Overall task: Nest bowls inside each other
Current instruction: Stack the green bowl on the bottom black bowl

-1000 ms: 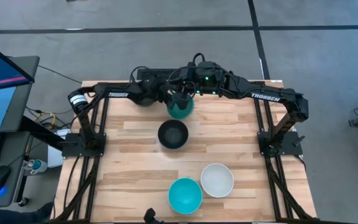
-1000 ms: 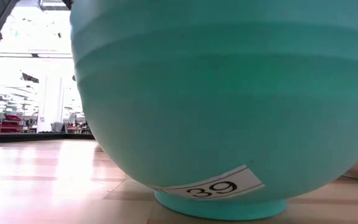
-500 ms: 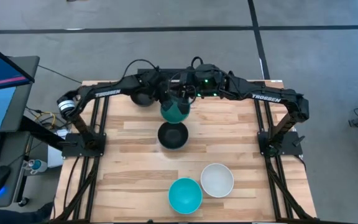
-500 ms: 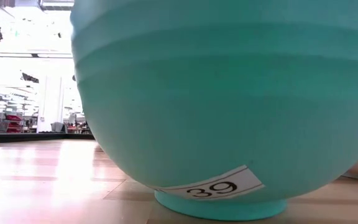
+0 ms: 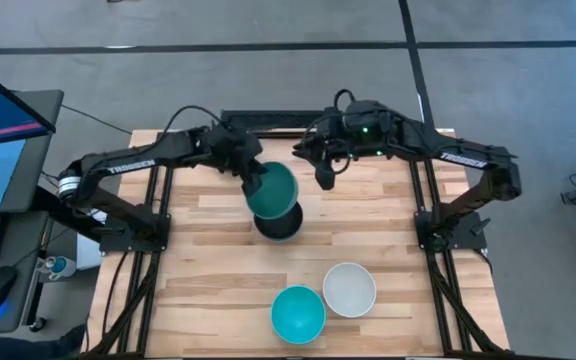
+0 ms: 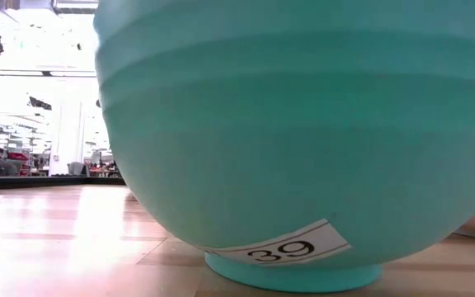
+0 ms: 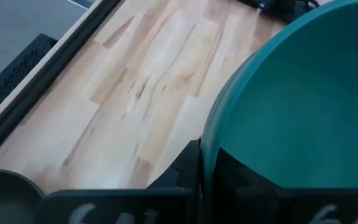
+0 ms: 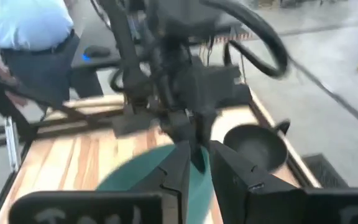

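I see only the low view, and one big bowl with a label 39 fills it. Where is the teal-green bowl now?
Observer: The left claw holds the teal-green bowl by its rim, above a black bowl.
Operator: And the right claw?
Observer: The right claw hangs beside that bowl, not touching it.
Operator: Other bowls?
Observer: A white bowl and a cyan-blue bowl stand side by side.

arms (image 5: 148,158): dark, white TROSSEN lettering | black cables | green LED
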Controlling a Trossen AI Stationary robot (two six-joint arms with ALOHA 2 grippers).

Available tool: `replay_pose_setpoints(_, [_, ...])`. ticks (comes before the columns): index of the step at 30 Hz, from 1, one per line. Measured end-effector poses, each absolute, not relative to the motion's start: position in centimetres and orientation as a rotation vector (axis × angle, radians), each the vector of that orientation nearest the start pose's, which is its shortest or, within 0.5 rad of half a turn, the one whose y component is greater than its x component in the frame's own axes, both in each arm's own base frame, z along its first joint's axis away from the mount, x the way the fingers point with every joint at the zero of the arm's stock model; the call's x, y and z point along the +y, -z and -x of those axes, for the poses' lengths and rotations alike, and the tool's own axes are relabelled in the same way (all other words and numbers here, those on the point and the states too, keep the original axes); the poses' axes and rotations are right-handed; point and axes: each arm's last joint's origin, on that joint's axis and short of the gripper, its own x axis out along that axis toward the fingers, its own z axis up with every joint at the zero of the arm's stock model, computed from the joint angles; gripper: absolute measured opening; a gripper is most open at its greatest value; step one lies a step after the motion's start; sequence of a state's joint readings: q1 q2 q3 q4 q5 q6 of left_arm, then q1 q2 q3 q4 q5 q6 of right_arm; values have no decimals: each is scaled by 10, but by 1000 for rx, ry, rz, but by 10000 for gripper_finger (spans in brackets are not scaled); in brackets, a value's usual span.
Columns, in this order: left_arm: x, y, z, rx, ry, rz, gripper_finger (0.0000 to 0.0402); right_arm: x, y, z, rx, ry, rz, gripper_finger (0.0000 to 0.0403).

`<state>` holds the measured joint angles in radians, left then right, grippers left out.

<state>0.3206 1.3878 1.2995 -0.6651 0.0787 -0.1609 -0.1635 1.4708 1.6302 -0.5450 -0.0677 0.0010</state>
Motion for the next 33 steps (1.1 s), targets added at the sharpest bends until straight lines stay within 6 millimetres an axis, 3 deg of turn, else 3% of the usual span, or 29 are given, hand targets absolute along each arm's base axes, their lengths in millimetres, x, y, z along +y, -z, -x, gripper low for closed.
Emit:
replay_pose_setpoints(6, [76,-324,-284,804,-262,296,0,-35,-418,-304,517,59,-70,72])
replay_pose_setpoints(13, [68,-327,-287,782,-228,296,0,-10,-412,-299,613,16,-55,70])
replay_pose_setpoints(20, [62,-327,-287,786,-195,305,0,-1,-415,-270,548,49,-63,70])
replay_pose_setpoints(27, [59,-329,-291,755,-177,305,0,0,-382,-225,374,52,-183,70])
replay_pose_setpoints(33, [58,-326,-290,769,-190,334,0,11,-351,-200,309,-26,-177,70])
